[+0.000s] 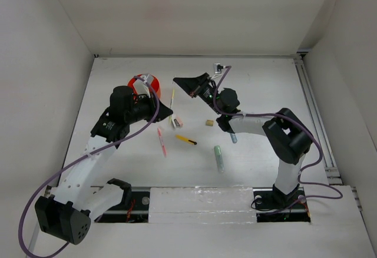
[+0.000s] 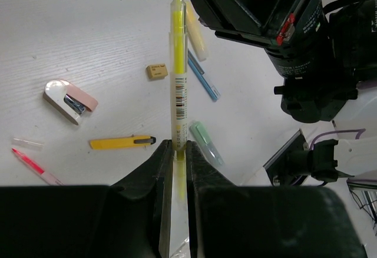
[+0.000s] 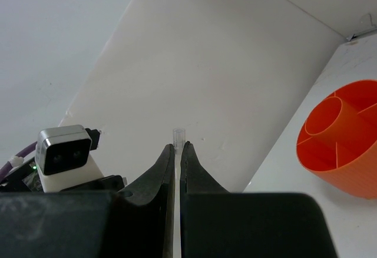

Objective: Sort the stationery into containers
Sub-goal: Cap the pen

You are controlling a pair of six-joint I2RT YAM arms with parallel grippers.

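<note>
The left jaws clamp the lower end of a yellow highlighter (image 2: 178,75), which juts straight out past their tips with its barcode label showing. The right jaws, pressed shut on a slim clear piece (image 3: 178,133), stand close beside the highlighter's far end. The orange cup (image 1: 152,83) sits to the left of the right jaws, its dividers ringing a round centre well. Beneath the left jaws a tan eraser (image 2: 156,71), a yellow-black utility knife (image 2: 121,142) and a pale green marker (image 2: 206,142) lie spaced apart on the surface (image 1: 265,81). Walls close three sides.
</note>
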